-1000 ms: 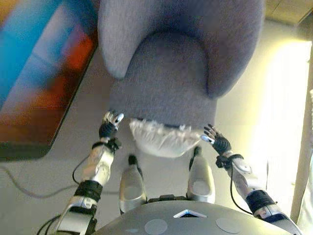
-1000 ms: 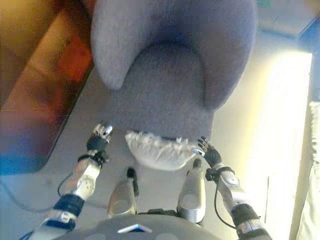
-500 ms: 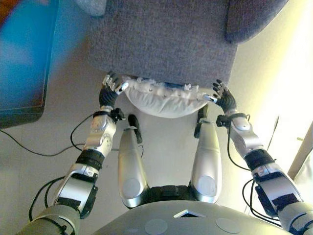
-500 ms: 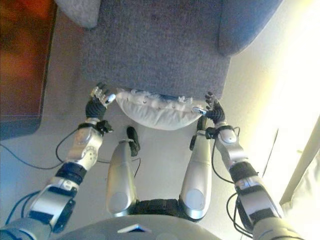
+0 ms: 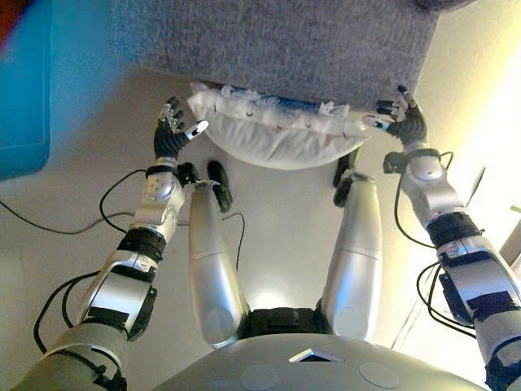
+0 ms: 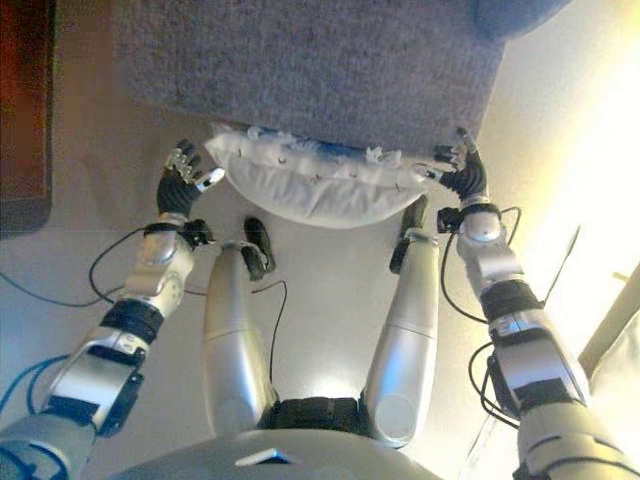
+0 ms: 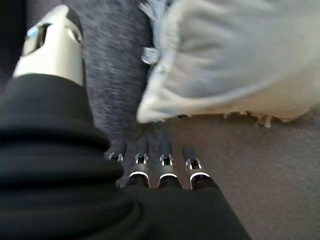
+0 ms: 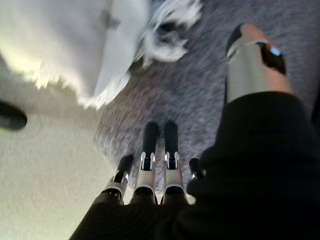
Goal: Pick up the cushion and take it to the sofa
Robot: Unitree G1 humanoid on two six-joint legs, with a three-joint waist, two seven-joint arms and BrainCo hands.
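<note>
A white cushion (image 5: 273, 137) with a frilled edge stands on the floor against the front of the grey sofa seat (image 5: 277, 45). My left hand (image 5: 171, 134) is open beside the cushion's left end, thumb tip close to the corner. My right hand (image 5: 404, 122) is open at the cushion's right end. In the left wrist view the straight fingers (image 7: 165, 160) lie below the cushion's corner (image 7: 225, 60), apart from it. The right wrist view shows straight fingers (image 8: 150, 145) over grey fabric, with the cushion (image 8: 65, 40) beyond them.
A blue mat or panel (image 5: 24, 90) lies on the pale floor (image 5: 73, 195) to the left; in the right eye view it shows as a dark slab (image 6: 20, 100). Bright light falls on the floor at the right (image 5: 480, 106).
The whole view has shifted: the sofa has slid up and its backrest is out of frame. Both hands stay open at the cushion's two ends, with the arms stretched further forward.
</note>
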